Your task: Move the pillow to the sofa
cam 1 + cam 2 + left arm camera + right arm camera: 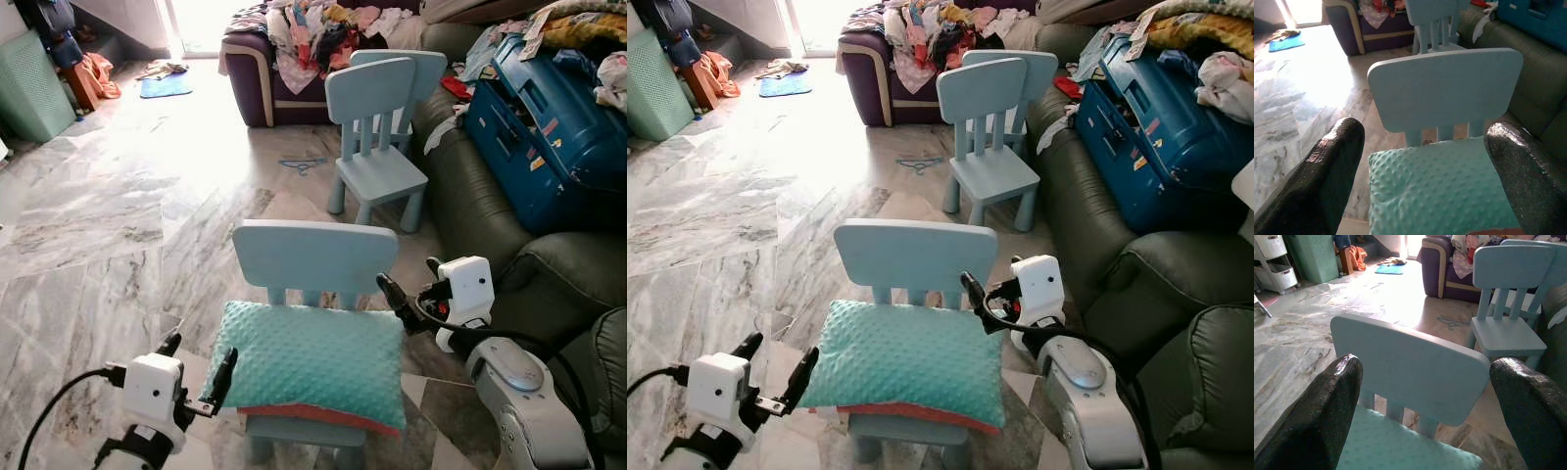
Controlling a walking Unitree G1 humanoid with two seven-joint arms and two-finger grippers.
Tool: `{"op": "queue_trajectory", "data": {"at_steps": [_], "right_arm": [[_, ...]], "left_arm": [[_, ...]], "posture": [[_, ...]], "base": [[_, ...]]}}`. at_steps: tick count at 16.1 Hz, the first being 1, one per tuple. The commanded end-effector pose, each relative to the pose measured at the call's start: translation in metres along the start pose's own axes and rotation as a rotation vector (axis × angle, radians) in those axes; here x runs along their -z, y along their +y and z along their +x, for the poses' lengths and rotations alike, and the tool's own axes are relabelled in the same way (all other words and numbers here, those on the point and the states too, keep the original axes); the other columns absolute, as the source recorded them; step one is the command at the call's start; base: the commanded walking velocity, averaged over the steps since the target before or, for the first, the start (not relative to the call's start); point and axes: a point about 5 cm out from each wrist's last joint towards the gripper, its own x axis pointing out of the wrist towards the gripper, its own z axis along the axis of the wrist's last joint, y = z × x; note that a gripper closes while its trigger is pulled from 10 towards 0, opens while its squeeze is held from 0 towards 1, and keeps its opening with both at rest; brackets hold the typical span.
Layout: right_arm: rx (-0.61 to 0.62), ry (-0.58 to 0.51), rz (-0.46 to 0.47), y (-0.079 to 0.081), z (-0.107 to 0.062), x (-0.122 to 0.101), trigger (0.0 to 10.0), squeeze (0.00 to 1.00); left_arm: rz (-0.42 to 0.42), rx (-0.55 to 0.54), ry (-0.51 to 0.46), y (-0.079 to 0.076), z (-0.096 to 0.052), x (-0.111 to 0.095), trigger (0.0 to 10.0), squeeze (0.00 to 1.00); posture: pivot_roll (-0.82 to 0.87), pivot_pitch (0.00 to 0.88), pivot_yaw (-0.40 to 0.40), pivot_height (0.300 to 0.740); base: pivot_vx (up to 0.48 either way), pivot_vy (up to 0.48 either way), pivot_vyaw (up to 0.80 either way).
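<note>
We have both grippers spread wide: the left gripper (201, 367) beside the pillow (313, 360) on the small chair (315, 253), the right gripper (409, 294) at its far corner. Closing unevenly could drag it off before reaching the sofa (509, 245).

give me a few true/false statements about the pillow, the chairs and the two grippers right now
1. The teal pillow lies on the seat of the near blue chair. True.
2. The left gripper is shut on the pillow. False: its fingers are open, beside the pillow's left edge.
3. The right gripper is open, near the pillow's right back corner. True.
4. The blue suitcase stands on the floor. False: it lies on the green sofa.
5. A second blue chair stands farther off, beside the sofa. True.
</note>
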Motion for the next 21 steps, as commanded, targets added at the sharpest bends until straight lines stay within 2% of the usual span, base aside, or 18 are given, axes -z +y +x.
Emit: {"op": "queue_trajectory", "data": {"at_steps": [1,5,21], "right_arm": [[-0.010,-0.014,0.006,0.001,0.000,-0.005,10.0,0.00],[-0.007,0.001,0.023,0.006,-0.007,-0.002,10.0,0.00],[-0.043,0.027,0.015,0.013,-0.009,0.003,10.0,0.00]], "left_arm": [[0.006,0.002,0.016,0.004,-0.002,0.002,10.0,0.00],[0.007,0.008,0.025,0.006,-0.004,0.002,10.0,0.00],[0.011,-0.043,0.041,0.015,-0.008,0.004,10.0,0.00]], "posture": [[-0.12,0.113,0.019,0.740],[-0.12,0.131,0.037,0.740],[-0.11,0.142,0.041,0.740]], "base": [[0.000,0.000,0.00],[0.000,0.000,0.00],[0.000,0.000,0.00]]}}
